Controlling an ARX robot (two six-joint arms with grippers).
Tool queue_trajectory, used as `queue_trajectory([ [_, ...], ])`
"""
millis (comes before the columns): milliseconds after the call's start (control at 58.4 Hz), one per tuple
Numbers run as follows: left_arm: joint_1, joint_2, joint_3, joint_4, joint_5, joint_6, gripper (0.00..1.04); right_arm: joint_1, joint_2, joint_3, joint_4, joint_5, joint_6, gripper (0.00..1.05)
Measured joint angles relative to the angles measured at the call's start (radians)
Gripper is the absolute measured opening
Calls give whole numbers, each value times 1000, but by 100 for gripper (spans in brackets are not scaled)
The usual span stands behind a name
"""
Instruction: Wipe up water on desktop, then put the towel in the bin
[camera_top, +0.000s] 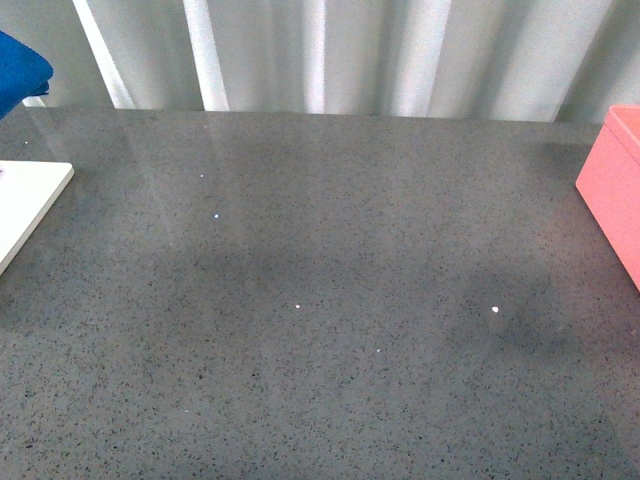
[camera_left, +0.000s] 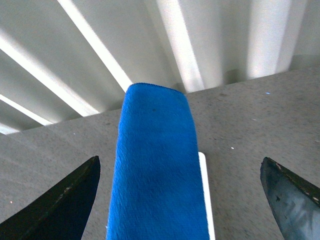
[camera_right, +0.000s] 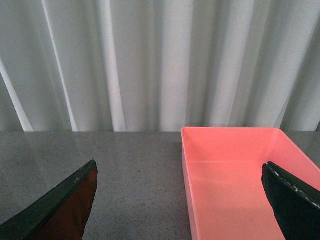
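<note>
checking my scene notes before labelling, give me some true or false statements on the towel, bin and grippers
1. The bin holds nothing in the part that shows. True.
2. The left gripper is shut on the towel. False: its jaws stand wide apart, with the towel between them and clear of both fingers.
3. The right gripper is open. True.
4. The towel lies in the bin. False: in the front view the towel is at the far left edge and the bin at the right edge.
</note>
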Motion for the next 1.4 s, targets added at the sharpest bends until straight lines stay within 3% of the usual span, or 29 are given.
queue_trajectory([
  [206, 6, 255, 159, 69, -24, 127, 98, 0, 0, 0, 0, 0, 0, 98],
  [377, 26, 363, 266, -32, -60, 121, 98, 0, 0, 0, 0, 0, 0, 98],
  [1131, 39, 481, 300, -27, -45, 106, 98, 0, 0, 0, 0, 0, 0, 98],
  [1405, 47, 484, 287, -20, -60, 114, 56, 0, 0, 0, 0, 0, 0, 98],
])
